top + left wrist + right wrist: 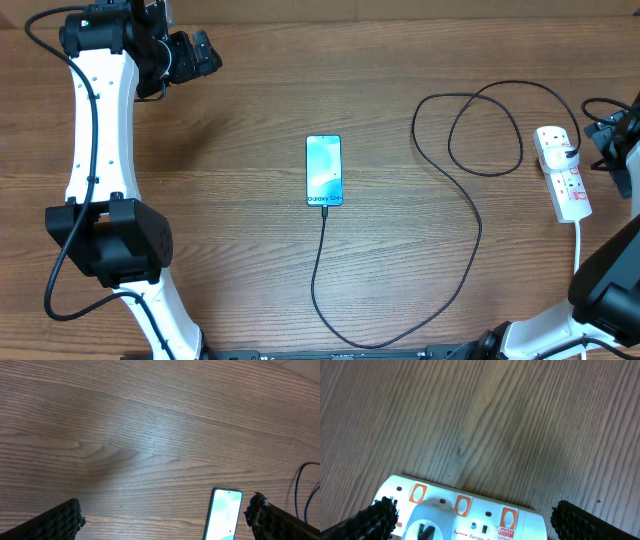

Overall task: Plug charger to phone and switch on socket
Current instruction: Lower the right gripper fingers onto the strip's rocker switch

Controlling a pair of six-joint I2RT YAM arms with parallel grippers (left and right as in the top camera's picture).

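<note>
The phone (324,171) lies flat mid-table, screen up, with a white band at its near end. It also shows in the left wrist view (224,515). The black charger cable (470,215) runs from the phone's near end, curves along the front and loops up to the socket (562,171) at the right, where its plug sits. The connector tip touches the phone's near end. My left gripper (165,520) is open and empty, high at the far left (205,55). My right gripper (472,520) is open, just above the socket (465,510) with its orange-red switches.
The socket's white cord (577,245) runs toward the front right. The left arm's base (224,355) stands at the left and the right arm's base (610,290) at the front right.
</note>
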